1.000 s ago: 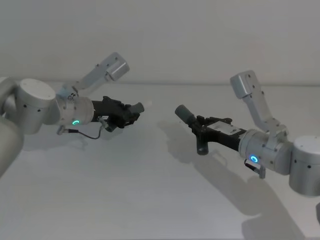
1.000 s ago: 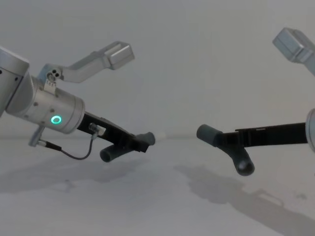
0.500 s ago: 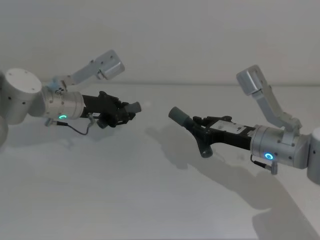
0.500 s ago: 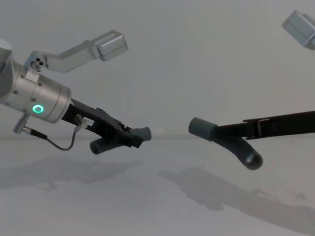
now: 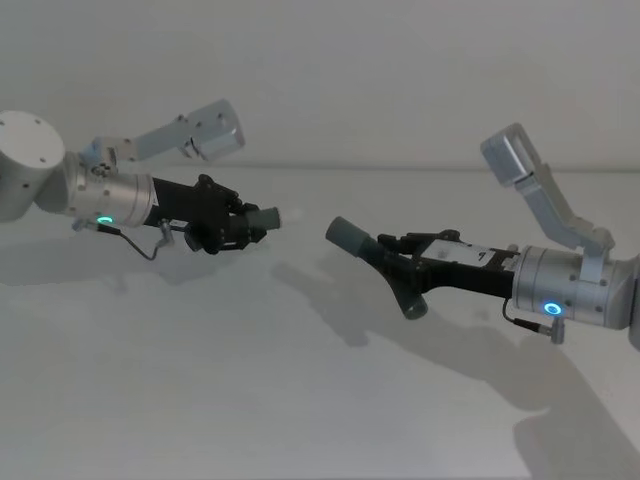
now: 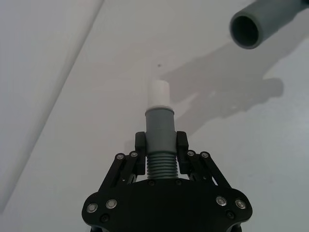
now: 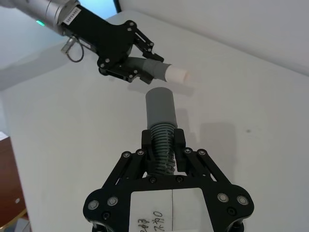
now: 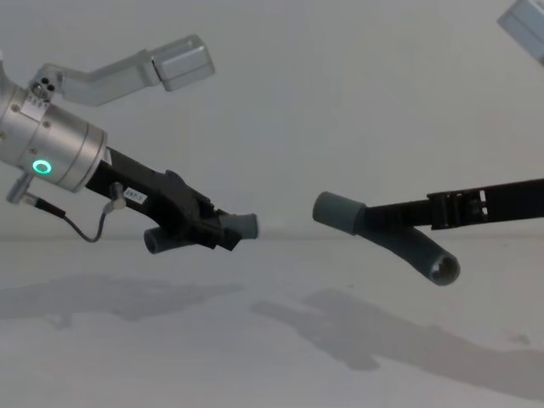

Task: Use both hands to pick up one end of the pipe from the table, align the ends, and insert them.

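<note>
Hands (image 5: 232, 228) (image 5: 398, 262) clamped on pipe pieces (image 5: 258, 217) (image 5: 380, 262)

Lab — bare white table (image 5: 250, 400); blank wall (image 5: 350, 70)

Left gripper (image 5: 243, 226) and right gripper (image 5: 392, 262) face each other, fingers clamped.

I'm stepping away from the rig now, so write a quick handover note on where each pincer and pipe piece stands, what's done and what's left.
Left pincer: shut on the slimmer pipe piece at its ribbed middle, held above the table, its white-tipped narrow end pointing toward the right arm.
Right pincer: shut on the thicker pipe piece at its ribs, also in the air, its open wide end facing left.
Done: both pieces picked up, ends roughly facing each other.
Left: a gap remains between the ends. Line them up, then push the narrow end into the wide one.
</note>
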